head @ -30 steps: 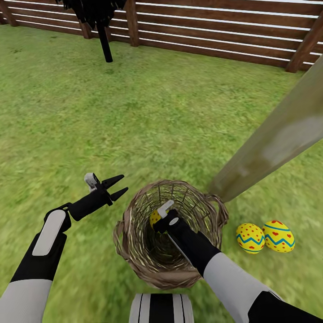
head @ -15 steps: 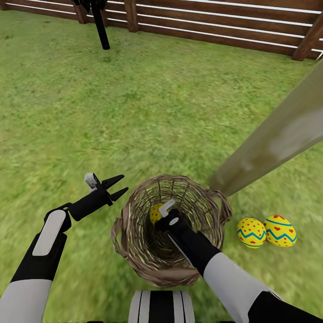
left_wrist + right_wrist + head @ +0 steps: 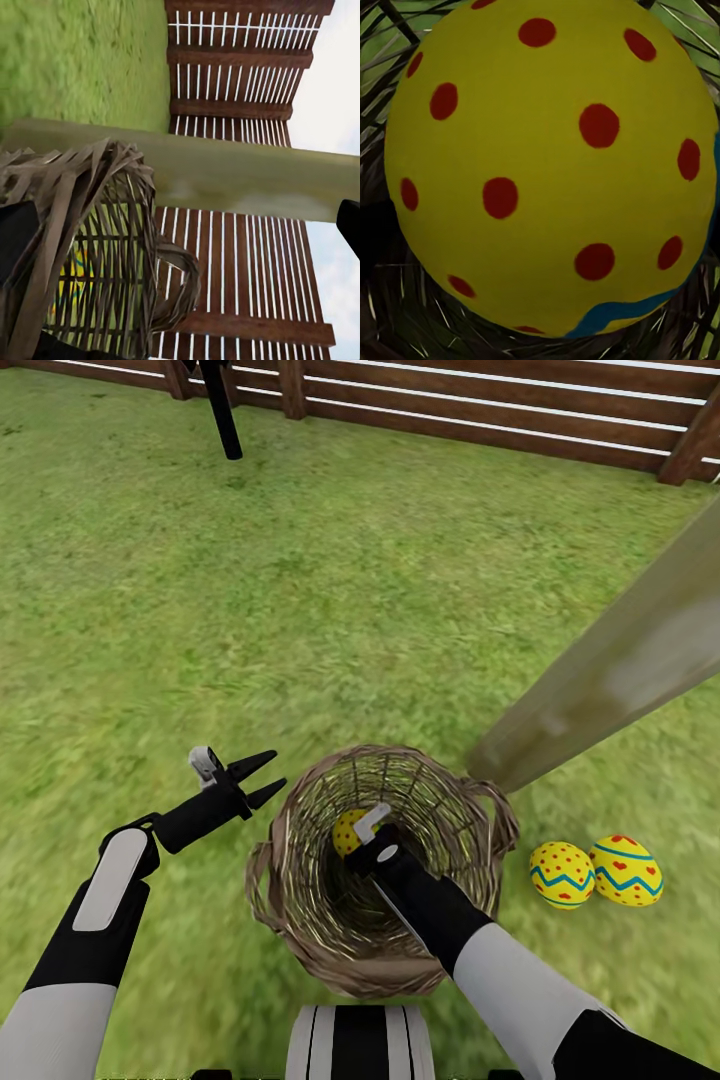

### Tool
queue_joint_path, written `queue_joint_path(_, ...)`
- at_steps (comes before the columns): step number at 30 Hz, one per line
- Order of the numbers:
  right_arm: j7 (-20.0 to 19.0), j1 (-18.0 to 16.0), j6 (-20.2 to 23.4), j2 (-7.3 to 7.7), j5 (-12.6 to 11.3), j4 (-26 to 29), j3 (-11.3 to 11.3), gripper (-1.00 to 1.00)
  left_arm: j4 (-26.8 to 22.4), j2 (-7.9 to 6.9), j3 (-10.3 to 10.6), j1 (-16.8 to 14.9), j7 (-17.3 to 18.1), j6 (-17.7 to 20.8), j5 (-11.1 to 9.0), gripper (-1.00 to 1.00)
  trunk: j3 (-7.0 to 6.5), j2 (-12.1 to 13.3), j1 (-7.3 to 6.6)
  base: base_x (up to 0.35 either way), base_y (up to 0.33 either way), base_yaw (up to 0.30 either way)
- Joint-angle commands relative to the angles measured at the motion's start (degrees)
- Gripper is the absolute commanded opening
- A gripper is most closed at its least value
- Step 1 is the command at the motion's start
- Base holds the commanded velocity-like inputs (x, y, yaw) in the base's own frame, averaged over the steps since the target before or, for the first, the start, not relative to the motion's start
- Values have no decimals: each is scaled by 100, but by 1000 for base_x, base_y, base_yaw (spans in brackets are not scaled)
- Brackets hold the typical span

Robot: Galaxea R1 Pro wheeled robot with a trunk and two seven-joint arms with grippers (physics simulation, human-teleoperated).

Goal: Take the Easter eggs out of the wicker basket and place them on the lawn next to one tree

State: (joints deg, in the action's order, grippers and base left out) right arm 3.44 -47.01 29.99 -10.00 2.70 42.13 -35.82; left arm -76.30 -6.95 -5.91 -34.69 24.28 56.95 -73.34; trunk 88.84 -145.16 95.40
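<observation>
A robot looks down over its two arms at a round wicker basket [image 3: 380, 865] standing on a mottled green lawn [image 3: 330, 590], just beside the foot of a pale, bare tree trunk [image 3: 610, 670].

The main risk is inside the basket. The right gripper [image 3: 362, 830] reaches down into it toward the last Easter egg [image 3: 347, 830], which rests against the far inner wall. The woven wall is close on every side, so a finger could catch in the weave and tip or drag the light basket. The egg is round and smooth (likely to squirt sideways if pinched off-centre), and it could roll into the bottom of the basket.

In the right wrist view the egg [image 3: 551, 161] looms very large, yellow with red dots and a blue band at one edge, directly ahead of the camera. The egg therefore seems to lie right at the fingers, but I cannot tell whether they are spread, closed, or already holding it, as they are hidden.

The left gripper [image 3: 258, 778] hovers over the grass just beside the basket's rim, its two dark fingers parted and holding nothing.

Two more eggs [image 3: 595, 872] lie touching each other on the grass near the trunk, so only this third egg is left.
</observation>
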Motion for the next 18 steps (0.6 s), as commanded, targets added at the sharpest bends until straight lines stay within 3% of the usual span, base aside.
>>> queue_joint_path(1, 14, -1, 34, 0, 11, 20, -13, 100, 1, 1, -7, -3, 33, 26, 23, 100, 4, -1, 0, 0, 0, 0)
queue_joint_path(18, 25, -1, -1, 0, 11, 76, -12, 100, 115, 18, -7, -3, 24, 26, 15, 100, 93, -6, 10, 0, 0, 0)
